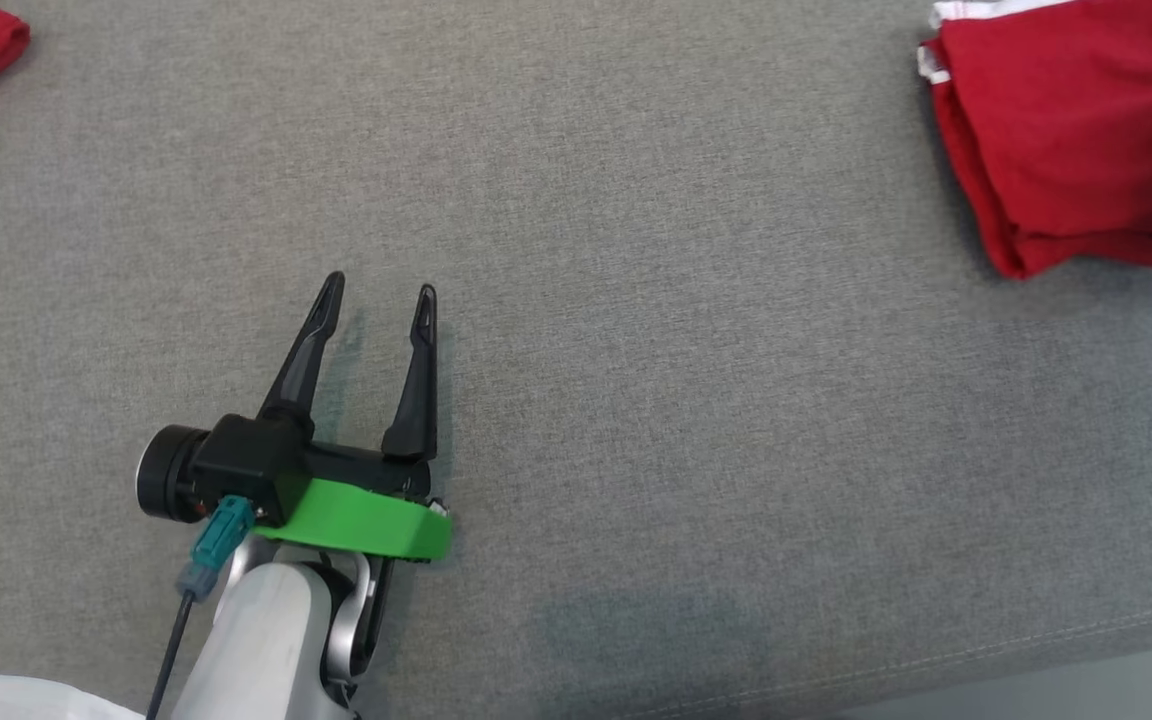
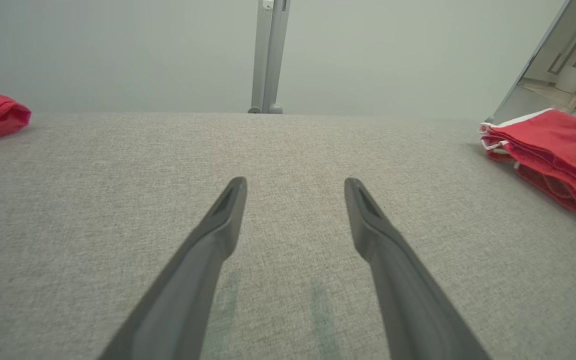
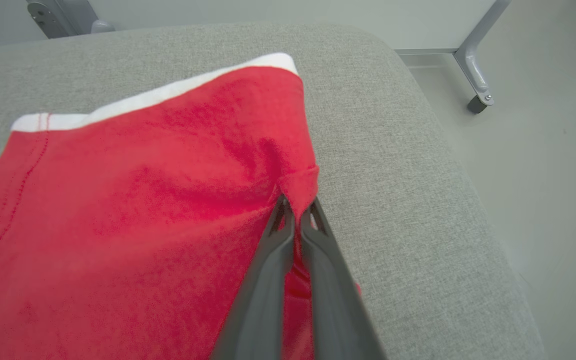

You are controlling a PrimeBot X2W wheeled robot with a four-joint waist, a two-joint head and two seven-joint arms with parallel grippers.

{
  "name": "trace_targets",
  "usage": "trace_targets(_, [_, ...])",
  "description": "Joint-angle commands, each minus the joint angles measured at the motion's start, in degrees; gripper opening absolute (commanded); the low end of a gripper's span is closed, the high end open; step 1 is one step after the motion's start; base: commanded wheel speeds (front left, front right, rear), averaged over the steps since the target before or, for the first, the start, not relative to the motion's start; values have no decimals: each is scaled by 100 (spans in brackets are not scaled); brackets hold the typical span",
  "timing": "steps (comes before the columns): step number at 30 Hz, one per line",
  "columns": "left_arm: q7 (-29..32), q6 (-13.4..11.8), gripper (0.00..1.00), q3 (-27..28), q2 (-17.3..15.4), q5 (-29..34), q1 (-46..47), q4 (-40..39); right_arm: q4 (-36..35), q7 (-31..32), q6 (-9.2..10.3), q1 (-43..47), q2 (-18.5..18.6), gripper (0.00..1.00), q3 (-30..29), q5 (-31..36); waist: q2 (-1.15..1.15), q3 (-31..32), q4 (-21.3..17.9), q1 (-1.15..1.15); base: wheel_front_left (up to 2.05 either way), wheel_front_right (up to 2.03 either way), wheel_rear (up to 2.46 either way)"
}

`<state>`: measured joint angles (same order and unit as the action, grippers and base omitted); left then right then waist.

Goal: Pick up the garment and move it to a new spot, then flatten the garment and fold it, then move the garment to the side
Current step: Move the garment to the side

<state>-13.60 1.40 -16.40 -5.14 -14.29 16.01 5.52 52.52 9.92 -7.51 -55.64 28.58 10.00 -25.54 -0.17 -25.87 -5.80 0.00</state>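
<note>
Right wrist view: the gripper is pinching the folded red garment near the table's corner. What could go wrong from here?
1. The right gripper holds just a small tuck at the edge of the garment; it may slip out, or drag the top layer and undo the fold.
2. The table ends close on that side; a push that way could spill cloth over.
3. The left gripper is open and far off, so the other side goes unsupported.

The garment (image 3: 143,200) is bright red with a white band along one edge. The bench (image 1: 686,400) is a plain pale grey weave. The left claw (image 1: 380,287) is black, with a vivid green collar (image 1: 366,522) and a teal plug (image 1: 221,535).
</note>
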Motion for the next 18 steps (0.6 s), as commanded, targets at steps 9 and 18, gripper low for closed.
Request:
trace_targets(9, [24,-70,100,-17,-90,-3,88,-94,971,-507,5,-696,258,0,-455,956,17,-274,342,0,0,0,0])
trace_targets(18, [44,-113,100,-61,-118,-14,55,-102,1442,-1119,5,-897,127,100,-767,1505,17,-205,232,0,0,0,0])
